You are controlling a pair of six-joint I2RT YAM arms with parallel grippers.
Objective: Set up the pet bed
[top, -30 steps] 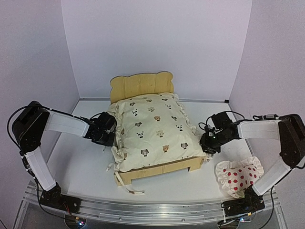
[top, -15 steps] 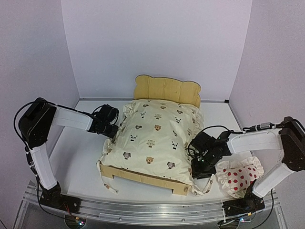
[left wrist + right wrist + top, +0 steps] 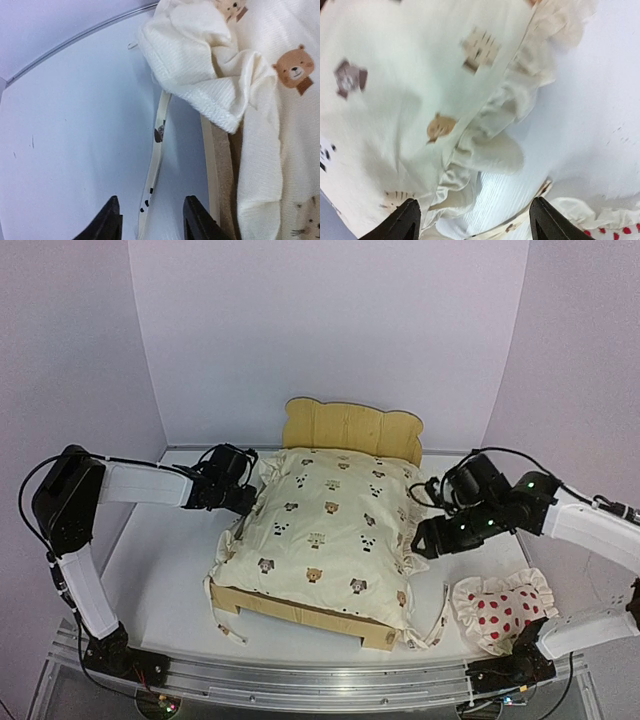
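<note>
The pet bed (image 3: pixel 350 428) stands mid-table, turned a little, its scalloped headboard at the back. The cream animal-print cover (image 3: pixel 325 525) lies over it and leaves the front of the base showing. My left gripper (image 3: pixel 246 502) is open and empty at the bed's far left side. In the left wrist view the gripper (image 3: pixel 152 222) straddles a loose cover tie (image 3: pixel 156 167) on the table, next to the plywood rail (image 3: pixel 220 175). My right gripper (image 3: pixel 420 540) is open and empty above the cover's right ruffle (image 3: pixel 485 135); the gripper (image 3: pixel 477 225) holds nothing.
The white red-dotted pillow (image 3: pixel 500 608) lies on the table (image 3: pixel 160 560) at the front right, its edge also in the right wrist view (image 3: pixel 615 229). Cover ties hang off the bed's front corners (image 3: pixel 225 625). White walls close in the back and sides.
The bed has turned, its headboard swinging right and its foot left. Since then my right gripper has lifted back from the front right corner and my left has shifted slightly farther back.
</note>
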